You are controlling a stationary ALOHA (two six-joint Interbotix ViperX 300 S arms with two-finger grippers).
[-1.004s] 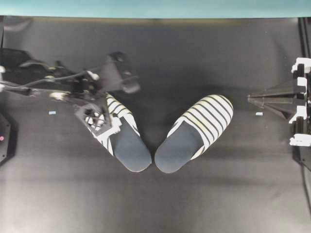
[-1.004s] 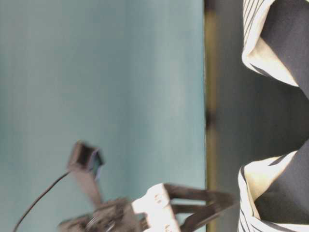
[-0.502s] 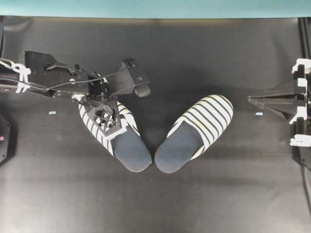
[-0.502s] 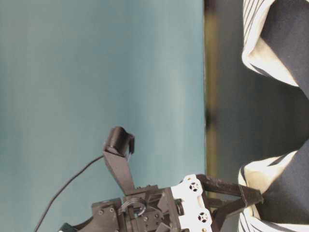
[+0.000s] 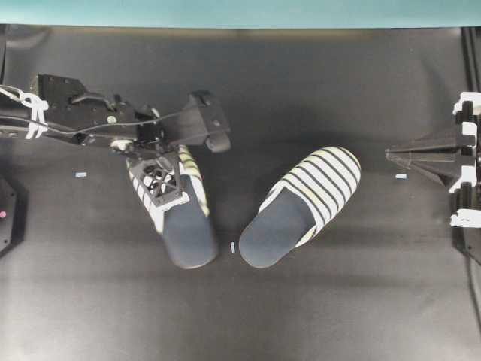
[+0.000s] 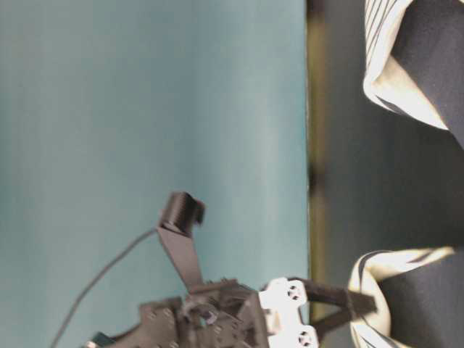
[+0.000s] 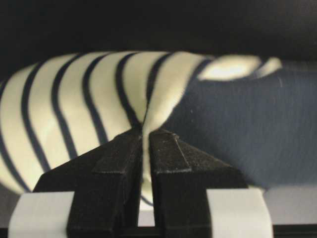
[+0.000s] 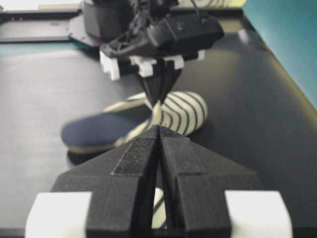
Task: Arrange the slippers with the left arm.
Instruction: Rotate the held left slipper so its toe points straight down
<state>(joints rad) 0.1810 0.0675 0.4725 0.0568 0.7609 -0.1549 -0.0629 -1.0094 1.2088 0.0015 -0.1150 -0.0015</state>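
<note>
While pinched in the black latticed left gripper [image 5: 167, 197] by a fold of its cream, black-striped upper, lies close to straight up and down in the overhead view — the left-hand open-back slipper with the dark navy insole [image 5: 177, 214], toe under the wrist, heel [image 5: 192, 252] toward the near edge of the black tabletop [image 5: 338, 316]. Jaws pressed almost together on that fabric fold in the left wrist view, nothing else caught between them. Sits well apart to the right, untouched, the matching striped slipper [image 5: 301, 205] — long axis slanted, toe up and right, heel down and left, nearly meeting the first heel beside a small pale marker [image 5: 233, 247]. Probably turns on that mismatch of axes: one near vertical, the other diagonal, so not yet a parallel pair. Nearer by far to the left-hand slipper, the left arm [image 5: 83, 120]. Parked at the right edge, the motionless pointed right gripper [image 5: 392, 154], jaws closed on nothing
</note>
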